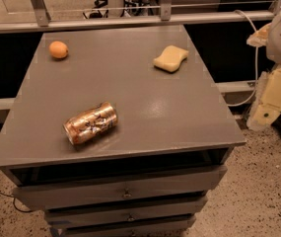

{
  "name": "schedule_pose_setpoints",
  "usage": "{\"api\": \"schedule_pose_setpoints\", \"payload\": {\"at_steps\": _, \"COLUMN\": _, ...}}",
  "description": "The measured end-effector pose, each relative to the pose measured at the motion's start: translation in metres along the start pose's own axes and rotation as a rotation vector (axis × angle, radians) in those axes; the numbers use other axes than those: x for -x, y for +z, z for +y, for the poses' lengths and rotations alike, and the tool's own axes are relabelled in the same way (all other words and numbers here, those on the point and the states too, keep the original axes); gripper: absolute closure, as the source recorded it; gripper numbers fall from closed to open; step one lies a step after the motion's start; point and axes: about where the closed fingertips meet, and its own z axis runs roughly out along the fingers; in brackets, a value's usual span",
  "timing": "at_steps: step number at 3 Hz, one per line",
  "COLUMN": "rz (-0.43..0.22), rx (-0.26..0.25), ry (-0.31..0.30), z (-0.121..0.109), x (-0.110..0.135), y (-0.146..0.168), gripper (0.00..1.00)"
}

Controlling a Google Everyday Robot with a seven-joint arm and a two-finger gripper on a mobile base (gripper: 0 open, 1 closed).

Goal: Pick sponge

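Observation:
The sponge [170, 58], a pale yellow foam block with wavy sides, lies flat on the far right part of the grey cabinet top [140, 107]. My arm is at the right edge of the view, off the side of the cabinet. Its cream-coloured gripper [262, 116] hangs down there, above the level of the top. It is well to the right of the sponge and nearer than it, touching nothing.
A small round orange fruit [58, 49] sits at the far left corner. A copper-orange drink can [90, 123] lies on its side at the near left. Drawers [125, 194] are below the top. A metal rail [130, 19] runs behind it. A white cable [251, 58] hangs by the arm.

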Motion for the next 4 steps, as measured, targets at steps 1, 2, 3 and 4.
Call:
{"api": "schedule_pose_setpoints", "payload": {"at_steps": 1, "rz": -0.106, "rx": 0.02, "ry": -0.047, "z": -0.022, "x": 0.03, "y": 0.039, "gripper": 0.0}}
{"api": "schedule_pose_setpoints", "payload": {"at_steps": 2, "rz": -0.23, "rx": 0.003, "ry": -0.124, "z": -0.063, "x": 0.066, "y": 0.079, "gripper": 0.0}}
{"api": "schedule_pose_setpoints", "payload": {"at_steps": 3, "rz": -0.314, "rx": -0.028, "ry": -0.184, "z": -0.111, "x": 0.093, "y": 0.111, "gripper": 0.0}}
{"api": "schedule_pose_setpoints", "payload": {"at_steps": 4, "rz": -0.399, "rx": -0.04, "ry": -0.149, "z": -0.154, "x": 0.109, "y": 0.136, "gripper": 0.0}}
